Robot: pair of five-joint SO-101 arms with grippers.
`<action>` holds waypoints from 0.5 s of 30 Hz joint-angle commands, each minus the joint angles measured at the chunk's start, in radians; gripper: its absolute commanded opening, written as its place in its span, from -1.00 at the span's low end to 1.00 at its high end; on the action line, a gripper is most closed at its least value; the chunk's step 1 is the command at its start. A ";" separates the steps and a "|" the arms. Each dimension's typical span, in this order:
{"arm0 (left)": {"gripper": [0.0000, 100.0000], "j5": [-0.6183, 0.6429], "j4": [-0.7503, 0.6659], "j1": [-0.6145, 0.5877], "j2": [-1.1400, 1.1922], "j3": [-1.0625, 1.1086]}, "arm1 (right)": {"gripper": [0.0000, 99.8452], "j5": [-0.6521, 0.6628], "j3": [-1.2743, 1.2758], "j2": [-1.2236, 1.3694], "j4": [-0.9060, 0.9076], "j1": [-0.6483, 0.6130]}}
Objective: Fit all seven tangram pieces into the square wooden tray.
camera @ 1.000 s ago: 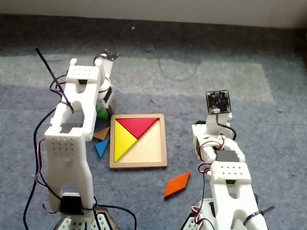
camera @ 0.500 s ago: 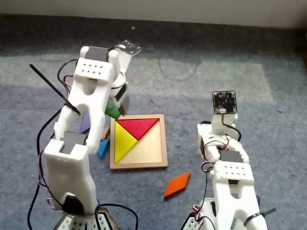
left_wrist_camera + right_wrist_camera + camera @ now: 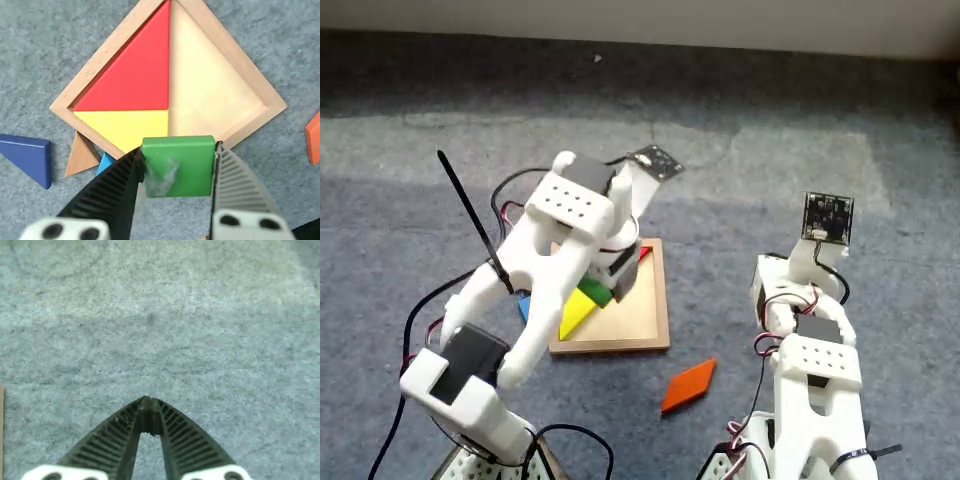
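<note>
While the left gripper [image 3: 177, 152] has its two dark ribbed fingers [image 3: 117, 182] clamped on opposite sides of the green square piece [image 3: 177, 165], that piece hangs above the middle of the square wooden tray [image 3: 234, 57] and covers the tray's near corner in the left wrist view. Inside the tray lie a red triangle [image 3: 135, 75] and a yellow triangle [image 3: 125, 127], touching along one edge and together filling half of the recess; the other half is bare wood. Just outside the tray's rim, on the grey carpet [image 3: 200, 315], sit a tan triangle [image 3: 82, 155] and a light blue piece [image 3: 106, 162], the latter mostly hidden behind a finger so its shape cannot be told, with a dark blue triangle [image 3: 30, 155] a little farther out. An orange piece [image 3: 314, 137] is cut off at the frame's edge there; from the high view it is a parallelogram [image 3: 689, 385] lying apart from the tray's [image 3: 620, 346] lower right corner. From above, the left arm [image 3: 560, 250] stretches across the tray, hiding most of the red piece and part of the yellow, and the green piece [image 3: 598, 295] peeks out beneath it. The right gripper [image 3: 148, 412] has its fingertips pressed together on nothing, above bare carpet well to the right of the tray, and the right arm [image 3: 800, 330] is folded back near its base.
</note>
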 commanded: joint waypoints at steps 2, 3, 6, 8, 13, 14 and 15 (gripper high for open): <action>-0.70 0.035 -0.166 0.064 -0.070 0.151 | -0.99 -0.009 -0.013 -0.028 -0.022 0.010; -0.70 0.035 -0.196 0.071 -0.070 0.179 | -0.99 -0.009 -0.013 -0.028 -0.022 0.010; -0.70 0.035 -0.267 0.094 -0.070 0.243 | -0.99 -0.009 -0.013 -0.028 -0.022 0.010; -0.70 0.037 -0.299 0.104 -0.070 0.266 | -0.99 -0.009 -0.013 -0.028 -0.022 0.010; -0.70 0.066 -0.382 0.102 -0.068 0.303 | -0.99 -0.008 -0.013 -0.028 -0.022 0.010; -0.69 0.069 -0.397 0.101 -0.068 0.308 | -0.99 -0.008 -0.013 -0.028 -0.022 0.010; -0.67 0.069 -0.411 0.101 -0.068 0.314 | -0.99 -0.008 -0.013 -0.028 -0.022 0.010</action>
